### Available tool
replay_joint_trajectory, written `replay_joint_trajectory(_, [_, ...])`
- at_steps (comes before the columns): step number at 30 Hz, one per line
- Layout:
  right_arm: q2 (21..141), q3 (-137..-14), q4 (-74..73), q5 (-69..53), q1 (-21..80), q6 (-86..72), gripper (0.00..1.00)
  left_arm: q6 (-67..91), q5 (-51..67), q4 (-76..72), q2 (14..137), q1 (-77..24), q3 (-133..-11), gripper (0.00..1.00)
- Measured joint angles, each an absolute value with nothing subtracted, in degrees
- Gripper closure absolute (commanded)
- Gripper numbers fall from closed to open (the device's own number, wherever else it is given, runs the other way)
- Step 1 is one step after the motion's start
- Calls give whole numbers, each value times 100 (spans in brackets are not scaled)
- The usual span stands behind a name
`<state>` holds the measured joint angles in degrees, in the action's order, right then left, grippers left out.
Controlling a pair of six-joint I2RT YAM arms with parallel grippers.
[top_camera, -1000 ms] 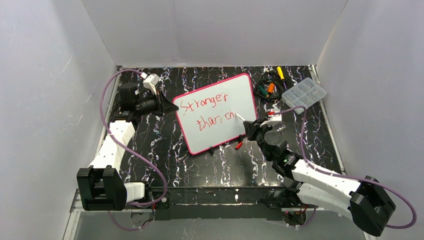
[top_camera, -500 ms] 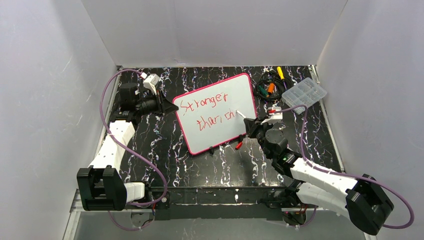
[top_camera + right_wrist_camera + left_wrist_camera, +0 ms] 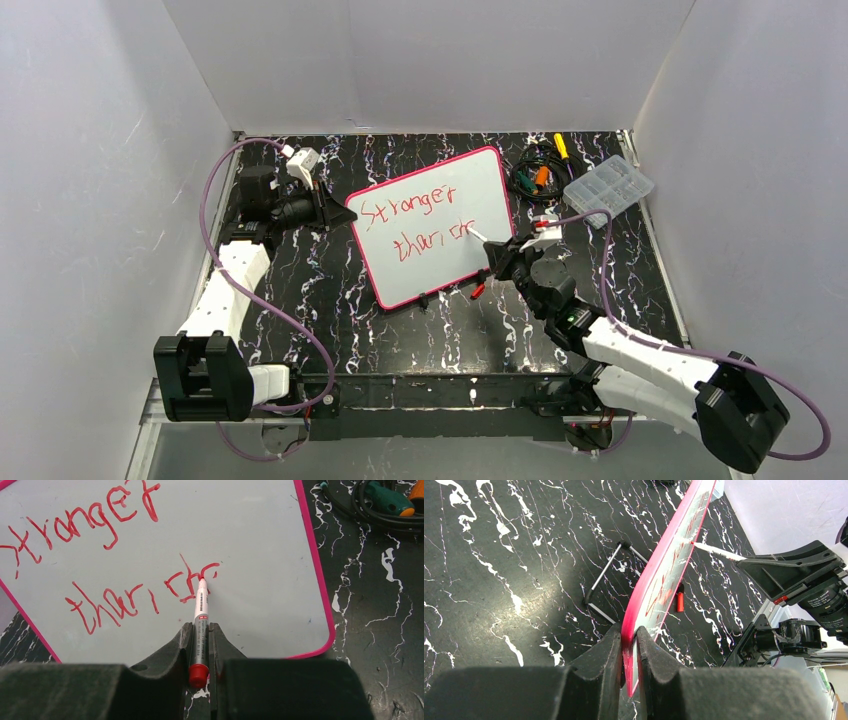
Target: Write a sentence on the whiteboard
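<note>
Seemingly marble table, white walls, left jaws pinching whiteboard, right jaws clasping marker.

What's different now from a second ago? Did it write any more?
The right hand, gripping the red marker, shifted slightly away and to the right, then came back. The second line of the sentence seems to have gained a short red stroke at its end. The left hand stayed clamped on the edge of the whiteboard, which did not move.
</note>
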<state>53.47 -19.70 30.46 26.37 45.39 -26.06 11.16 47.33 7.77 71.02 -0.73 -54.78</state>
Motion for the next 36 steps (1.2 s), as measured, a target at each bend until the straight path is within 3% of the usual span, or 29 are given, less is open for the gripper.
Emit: replay_joint_trajectory(36, [5505, -2049, 3190, 2980, 4543, -2394, 99, 1138, 4733, 790, 7102, -91, -5476, 100])
